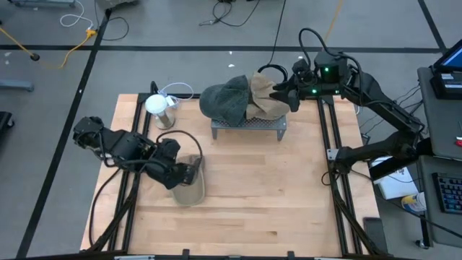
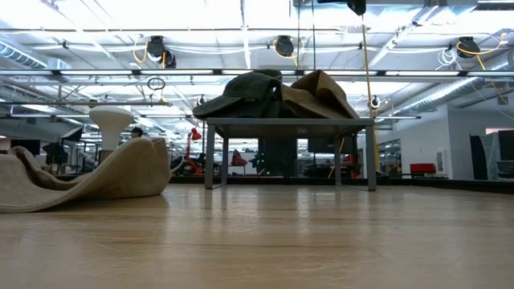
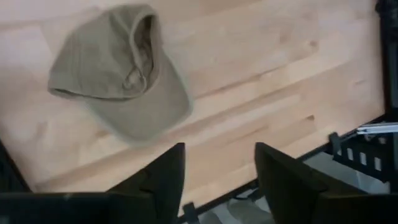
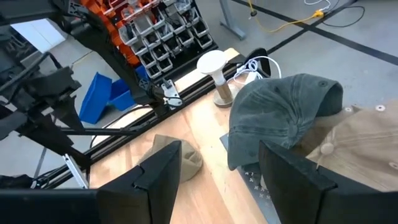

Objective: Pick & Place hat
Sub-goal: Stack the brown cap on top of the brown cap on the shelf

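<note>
The left gripper [image 1: 193, 172], a dark two-finger claw on the arm reaching in from the table's left side, has its fingers [image 3: 163, 174] parted with nothing between them; it sits high above the near-left part of the light wooden slatted table [image 1: 267, 202], over the edge of a khaki cloth baseball cap [image 1: 190, 189]. That cap lies loose on the bare wood, released and apart from the fingers in the left wrist view [image 3: 118, 74], resting upside down so its hollow and the strap inside show, with its long axis running roughly near to far across the boards. In the low view it is a slumped tan shape [image 2: 88, 177] at the left, flat on the table. The right gripper [image 1: 280, 92] hangs at the far right of the table beside a small grey perforated metal stand [image 1: 247, 127], its fingers [image 4: 158, 171] spread and empty. The stand carries two more caps: a dark green cloth cap [image 1: 225, 100] on its left half, drooping over the left edge, and a tan cloth cap [image 1: 266, 102] on its right half, lying partly under the green one and reaching toward the right gripper. From the right wrist view the green cap [image 4: 280, 115] overlaps the tan cap [image 4: 357, 143]. To the left of the stand, at the far edge of the table, stands a white mushroom-shaped stand with a round top [image 1: 159, 107], with a white cable [image 1: 177, 92] looped beside it.
</note>
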Motion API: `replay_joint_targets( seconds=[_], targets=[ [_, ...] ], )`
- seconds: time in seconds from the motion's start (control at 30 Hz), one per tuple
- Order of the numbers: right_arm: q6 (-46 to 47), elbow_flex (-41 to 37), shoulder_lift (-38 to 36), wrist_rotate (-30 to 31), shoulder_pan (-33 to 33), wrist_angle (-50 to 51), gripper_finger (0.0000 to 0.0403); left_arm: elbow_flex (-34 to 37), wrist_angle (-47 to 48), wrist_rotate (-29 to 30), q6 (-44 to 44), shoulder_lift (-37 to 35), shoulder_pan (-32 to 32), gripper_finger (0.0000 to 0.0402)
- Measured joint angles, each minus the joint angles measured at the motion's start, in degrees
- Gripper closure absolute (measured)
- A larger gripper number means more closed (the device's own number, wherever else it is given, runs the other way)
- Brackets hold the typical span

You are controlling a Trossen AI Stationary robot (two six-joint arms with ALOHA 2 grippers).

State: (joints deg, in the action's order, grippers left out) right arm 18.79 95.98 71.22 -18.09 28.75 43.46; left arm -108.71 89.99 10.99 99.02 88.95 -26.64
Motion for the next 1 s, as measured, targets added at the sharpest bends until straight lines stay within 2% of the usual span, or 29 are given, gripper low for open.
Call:
replay_joint_targets(
  seconds=[0.17, 0.4, 0.6, 0.8, 1.0],
  targets=[
    [-0.44, 0.00, -0.02, -0.02, 0.00, 0.04, 0.0197, 4.11, 0.05, -0.78, 7.59, -0.07, -2.37, 0.0157],
    [-1.92, 0.00, -0.02, -0.04, 0.00, 0.07, 0.0199, 15.30, -1.58, -3.91, 18.95, -0.02, -5.86, 0.0124],
    [-1.92, 0.00, -0.02, -0.07, 0.00, 0.11, 0.0199, 24.78, -8.16, -4.57, 26.31, 0.01, -9.13, 0.0120],
    [-2.56, -0.26, -0.03, -0.07, 0.00, 0.87, 0.0201, 34.07, -11.87, -4.53, 38.25, -0.02, -13.53, 0.0121],
    [-2.54, -5.29, -0.70, -0.15, -0.02, 0.89, 0.0204, 42.84, -21.03, -5.12, 39.75, -0.04, -15.35, 0.0121]
  ],
)
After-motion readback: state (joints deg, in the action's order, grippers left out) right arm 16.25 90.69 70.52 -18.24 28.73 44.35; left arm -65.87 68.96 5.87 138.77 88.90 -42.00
